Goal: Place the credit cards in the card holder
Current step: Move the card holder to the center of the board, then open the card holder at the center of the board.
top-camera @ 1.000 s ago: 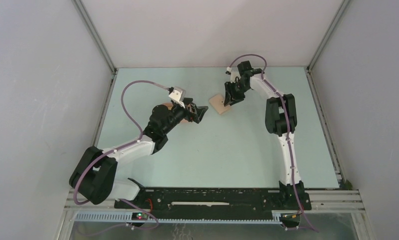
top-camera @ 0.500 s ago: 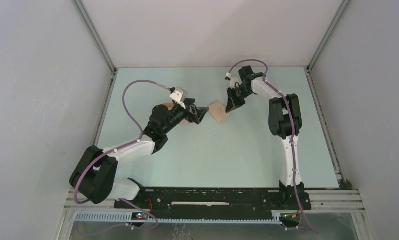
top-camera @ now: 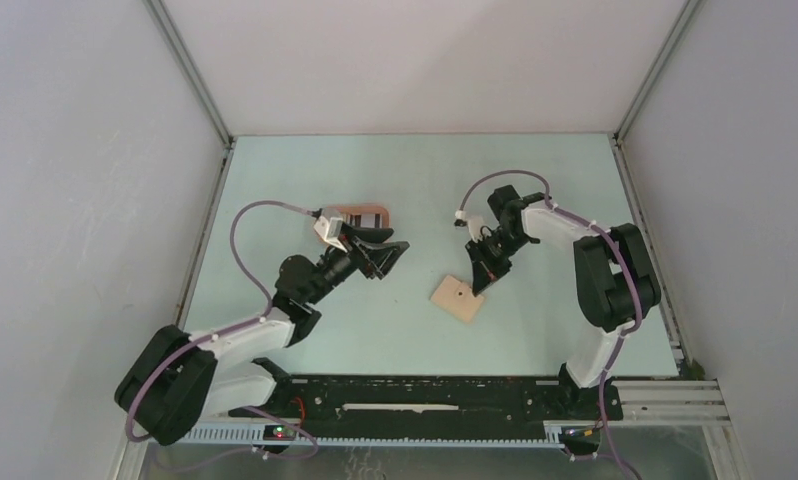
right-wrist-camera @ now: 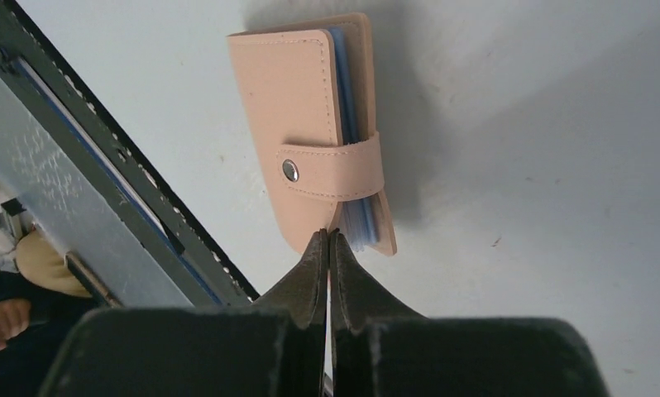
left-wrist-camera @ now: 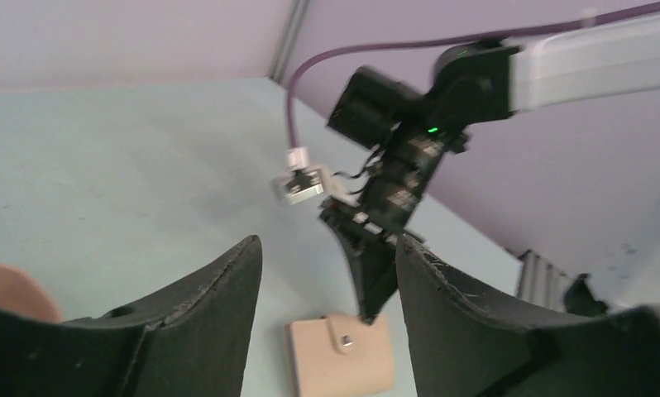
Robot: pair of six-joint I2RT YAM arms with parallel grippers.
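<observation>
Right gripper (right-wrist-camera: 328,248) is closed tight, with its tips touching the near edge of the card holder (right-wrist-camera: 294,124). The holder lies flat on the table (right-wrist-camera: 517,165), strap snapped, blue edges showing along one side. Left gripper (left-wrist-camera: 325,248) stands wide and holds nothing. The holder sits ahead of it, between its finger lines and apart.

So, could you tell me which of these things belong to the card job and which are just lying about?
Job: card holder; right gripper, shut against its edge; left gripper, open and empty. No loose credit cards clearly visible.
Also for the job: peach tray, beyond the left gripper; it seems to hold the cards.
</observation>
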